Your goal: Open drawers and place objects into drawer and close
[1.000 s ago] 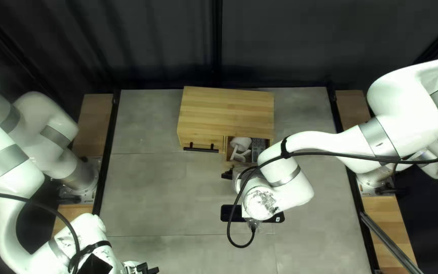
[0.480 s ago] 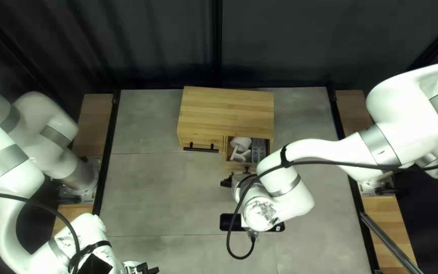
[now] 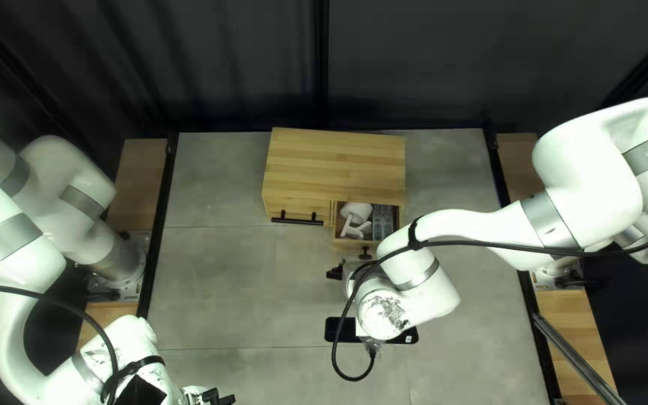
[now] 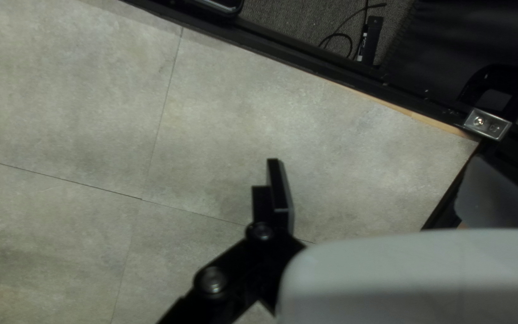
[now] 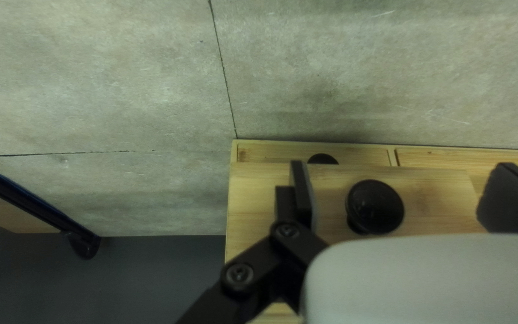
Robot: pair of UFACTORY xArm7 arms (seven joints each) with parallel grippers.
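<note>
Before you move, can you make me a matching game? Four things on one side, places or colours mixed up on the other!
1. Cabinet top
2. Nearest round knob
3. White things
4. Black bar handle

A. Inside the open drawer
B. On the cabinet's front, beside the drawer
C. Light wood colour
D. Seen between the fingers of my right gripper

Pairs: 1-C, 2-D, 3-A, 4-B

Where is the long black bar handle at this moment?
In the top left view, the black bar handle runs across the front of the wooden cabinet, toward its left side, just left of the open drawer.
</note>
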